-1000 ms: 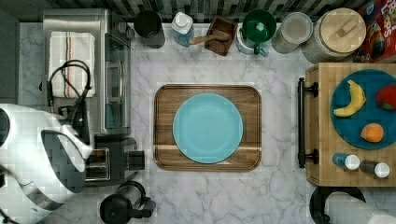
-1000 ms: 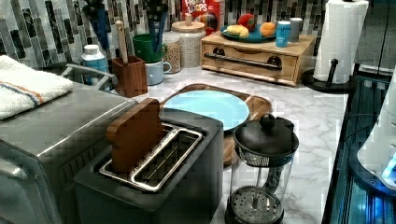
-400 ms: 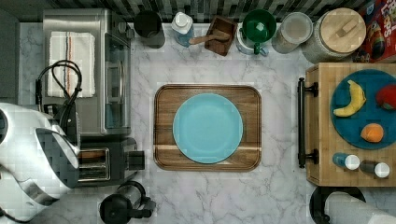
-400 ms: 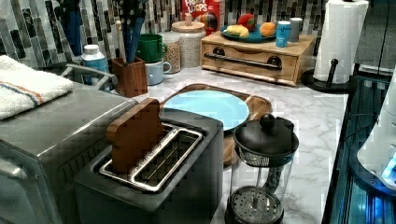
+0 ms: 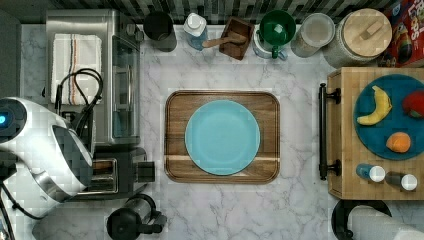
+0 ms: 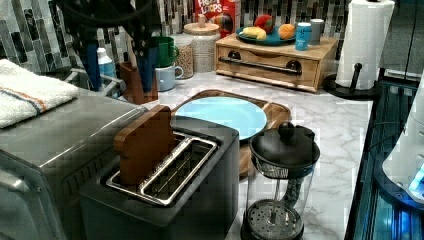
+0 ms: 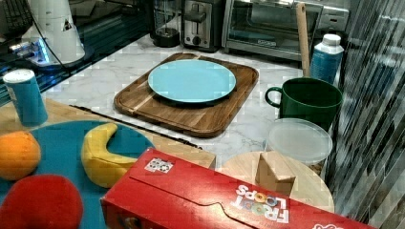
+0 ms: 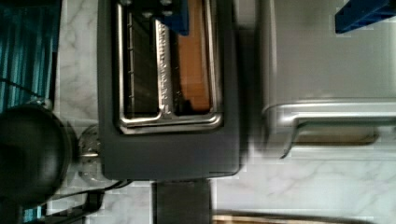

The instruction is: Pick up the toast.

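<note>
Upright in the toaster point(image 6: 165, 195) slot nearest the toaster oven point(image 6: 55, 145): toast point(image 6: 145, 145), flat brown slab, top half sticking out. Pincer point(image 6: 117, 60) hangs above and behind it, blue fingers point(image 6: 147, 67) spread wide, holding nothing, clear of the toast. Toaster sits on marble worktop point(image 6: 330, 130).

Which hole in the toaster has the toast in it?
The slot nearer the silver toaster oven holds the brown toast slice, standing upright. The dark toaster's other slot, nearer the glass coffee press, is empty.

Even bright light, wrist view blurred (blocky)
</note>
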